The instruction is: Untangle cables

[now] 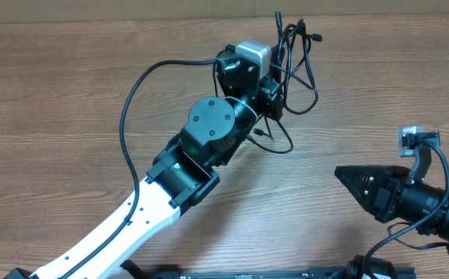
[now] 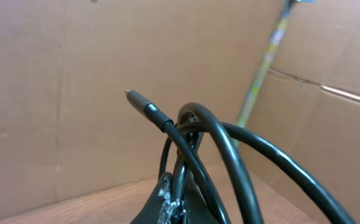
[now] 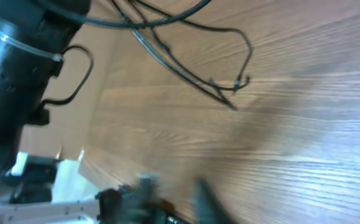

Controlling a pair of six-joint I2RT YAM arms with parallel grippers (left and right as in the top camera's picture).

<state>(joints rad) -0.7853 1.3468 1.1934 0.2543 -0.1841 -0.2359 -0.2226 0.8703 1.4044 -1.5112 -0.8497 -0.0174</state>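
Overhead, soft even light falls on the wooden table (image 1: pixel 69 93), bright and without hard glare. The left arm (image 1: pixel 131 217) casts only a faint, diffuse shadow, and focus holds across the frame. In the left wrist view the cables (image 2: pixel 229 162) rising above the left gripper's fingers (image 2: pixel 147 214) sit close to the lens and soften toward the bottom edge. The plug tip (image 2: pixel 143 107) is crisp against a dimmer, evenly lit cardboard wall (image 2: pixel 55 93). The right wrist view is blurred: the right gripper's fingers (image 3: pixel 201 190) are dark smears, and the wood grain beyond them is hazy.
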